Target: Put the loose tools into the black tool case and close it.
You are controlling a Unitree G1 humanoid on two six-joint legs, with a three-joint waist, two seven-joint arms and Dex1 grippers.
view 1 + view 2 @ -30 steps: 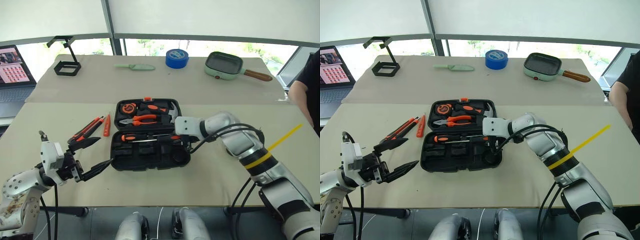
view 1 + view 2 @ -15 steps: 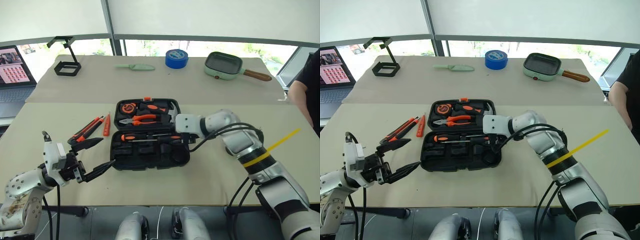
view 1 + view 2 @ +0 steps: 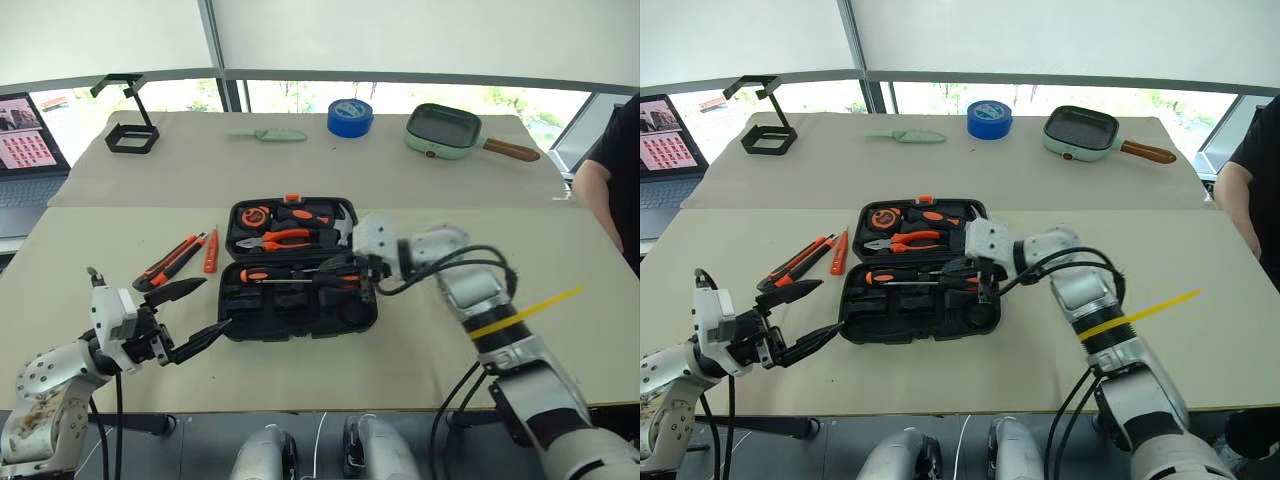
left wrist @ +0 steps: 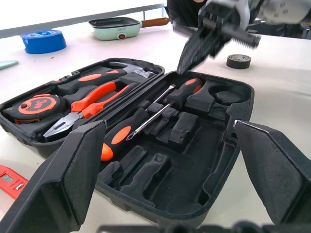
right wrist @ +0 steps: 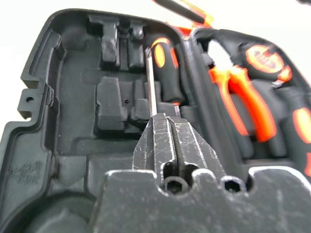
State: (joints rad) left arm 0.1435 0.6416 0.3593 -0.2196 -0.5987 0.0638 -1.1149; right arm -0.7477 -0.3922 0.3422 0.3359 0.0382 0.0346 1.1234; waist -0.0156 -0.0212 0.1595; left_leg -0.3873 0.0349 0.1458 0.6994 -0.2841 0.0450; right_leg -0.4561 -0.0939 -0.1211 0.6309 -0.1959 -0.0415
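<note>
The black tool case (image 3: 232, 325) lies open mid-table, with pliers, a tape measure and a hammer in its far half. Two orange-and-black screwdrivers (image 4: 126, 132) lie in the near half, the second one (image 4: 188, 89) further along. My right gripper (image 4: 182, 65) hangs shut and empty just above that second screwdriver's shaft (image 5: 150, 82). My left gripper (image 3: 215, 303) stands open at the case's near left corner, holding nothing. The utility knife (image 3: 170, 262) and the tester pen (image 3: 212, 251) lie on the table left of the case. The dark tape ring (image 4: 239, 61) sits on the table beyond the case's right side.
Along the far table are a black wire stand (image 3: 130, 125), a pale green knife (image 3: 267, 133), a big blue tape roll (image 3: 350, 117) and a green pan (image 3: 447, 131). A laptop (image 3: 25, 130) is at the far left. A person (image 3: 612, 170) stands at the right edge.
My right gripper has swung a little to the left over the case's near half, tilted downward, and its fingers have closed. The left gripper has stayed where it was.
</note>
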